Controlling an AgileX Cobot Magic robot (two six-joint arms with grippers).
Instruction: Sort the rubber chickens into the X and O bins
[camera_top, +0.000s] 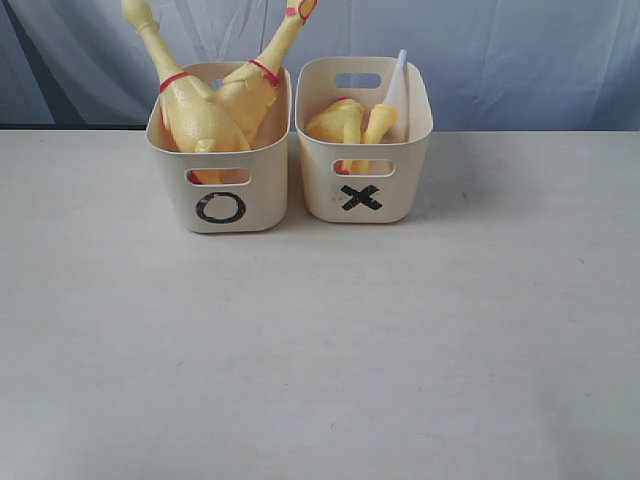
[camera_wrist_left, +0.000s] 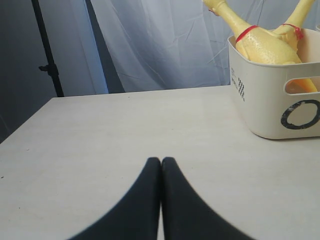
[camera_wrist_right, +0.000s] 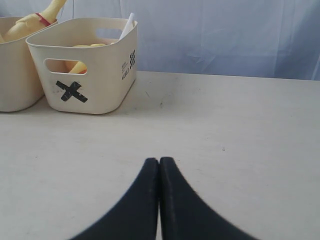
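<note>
Two cream bins stand side by side at the back of the table. The O bin (camera_top: 262, 190) on the left holds two long yellow rubber chickens (camera_top: 195, 110) whose necks stick up above the rim. The X bin (camera_top: 318, 185) on the right holds shorter yellow chickens (camera_top: 340, 122) and a white tube (camera_top: 397, 72). Neither arm shows in the exterior view. My left gripper (camera_wrist_left: 161, 161) is shut and empty over bare table, with the O bin (camera_wrist_left: 260, 107) off to one side. My right gripper (camera_wrist_right: 159, 161) is likewise shut and empty, the X bin (camera_wrist_right: 107, 75) well ahead of it.
A pale curtain (camera_top: 500, 50) hangs behind the table. A dark stand (camera_wrist_left: 47, 60) rises beyond the table's edge in the left wrist view. Wide bare tabletop (camera_top: 320, 350) lies in front of the bins.
</note>
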